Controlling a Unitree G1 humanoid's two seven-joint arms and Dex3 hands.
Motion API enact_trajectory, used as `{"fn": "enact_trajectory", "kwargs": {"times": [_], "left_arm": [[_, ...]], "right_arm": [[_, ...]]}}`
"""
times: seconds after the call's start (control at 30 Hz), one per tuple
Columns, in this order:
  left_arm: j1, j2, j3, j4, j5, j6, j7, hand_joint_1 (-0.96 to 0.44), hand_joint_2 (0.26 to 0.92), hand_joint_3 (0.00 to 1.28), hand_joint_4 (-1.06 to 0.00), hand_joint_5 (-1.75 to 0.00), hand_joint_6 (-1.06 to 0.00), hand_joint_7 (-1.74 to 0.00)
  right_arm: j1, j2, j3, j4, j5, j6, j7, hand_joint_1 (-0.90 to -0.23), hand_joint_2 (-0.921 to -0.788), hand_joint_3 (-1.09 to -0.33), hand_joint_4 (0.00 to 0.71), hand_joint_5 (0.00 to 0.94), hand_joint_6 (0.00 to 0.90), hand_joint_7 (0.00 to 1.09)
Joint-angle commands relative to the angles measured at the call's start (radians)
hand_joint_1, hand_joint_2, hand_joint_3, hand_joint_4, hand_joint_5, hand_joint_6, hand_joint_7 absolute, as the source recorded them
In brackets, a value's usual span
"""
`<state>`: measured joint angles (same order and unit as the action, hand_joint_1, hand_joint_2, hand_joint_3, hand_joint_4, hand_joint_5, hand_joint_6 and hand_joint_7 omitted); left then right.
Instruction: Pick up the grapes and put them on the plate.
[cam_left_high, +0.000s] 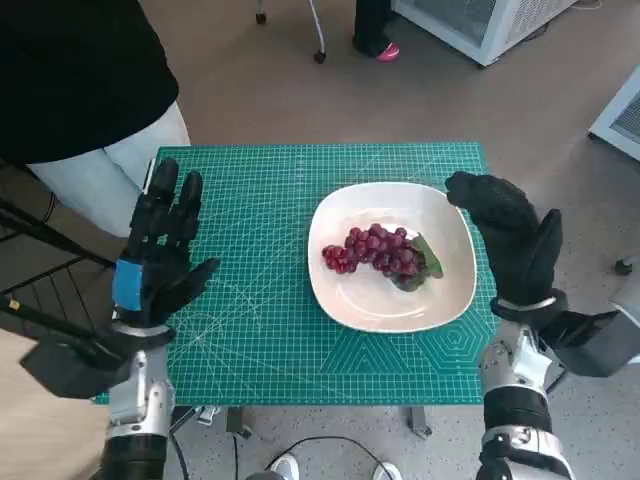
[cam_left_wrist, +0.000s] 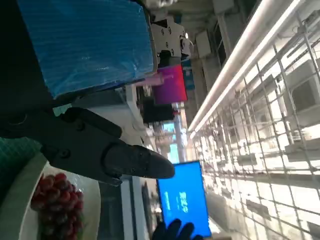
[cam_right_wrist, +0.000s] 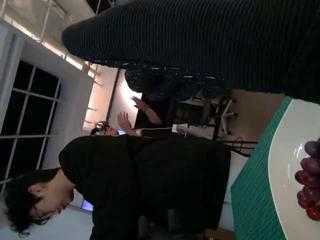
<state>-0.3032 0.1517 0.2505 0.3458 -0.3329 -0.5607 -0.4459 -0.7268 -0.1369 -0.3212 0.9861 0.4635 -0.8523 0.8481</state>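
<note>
Grapes (cam_left_high: 378, 252): dark red bunch w/ a green leaf, lying approx. centre of the white plate (cam_left_high: 345, 300). Plate rests on the green cutting mat (cam_left_high: 250, 300) covering the counter, towards the robot's right half of the mat.

Left hand (cam_left_high: 160, 255): raised over the mat's left edge, well apart from plate. Fingers extended and spread; nothing held. Blue tape visible on its back. Left wrist view confirms: black fingers (cam_left_wrist: 100, 147) stretched out, empty, w/ grapes (cam_left_wrist: 55, 202) and plate rim (cam_left_wrist: 15, 210) beyond them.

Right hand (cam_left_high: 512, 240): gloved, just beside the plate's right rim, above mat edge. Fingers apart, slightly curved; nothing held. No contact w/ grapes. Whether it touches the plate rim: it does not. Right wrist view shows glove (cam_right_wrist: 210, 45) as a dark band, plate edge (cam_right_wrist: 285, 165) and grapes (cam_right_wrist: 310, 180) at frame side.

Person (cam_left_high: 70, 90) in black top and pale trousers next to the counter's far left corner.
</note>
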Motion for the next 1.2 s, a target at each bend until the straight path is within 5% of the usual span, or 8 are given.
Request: {"fn": "enact_trajectory", "kwargs": {"times": [0.03, 1.2], "left_arm": [[0.008, 0.004, -0.014, 0.016, 0.044, -0.027, 0.019, -0.11, 0.921, 0.22, -0.20, -0.01, 0.00, -0.52], [0.021, -0.015, -0.092, 0.015, 0.053, 0.022, 0.002, -0.39, 0.921, 0.24, -0.13, 0.00, 0.00, -0.38]], "right_arm": [[0.013, -0.006, -0.002, 0.017, -0.013, 0.003, 0.006, -0.352, -0.921, -0.420, 0.649, 0.008, 0.608, 0.02], [0.022, -0.023, -0.023, 0.024, 0.003, 0.012, 0.040, -0.343, -0.921, -0.424, 0.662, 0.007, 0.620, 0.02]]}}
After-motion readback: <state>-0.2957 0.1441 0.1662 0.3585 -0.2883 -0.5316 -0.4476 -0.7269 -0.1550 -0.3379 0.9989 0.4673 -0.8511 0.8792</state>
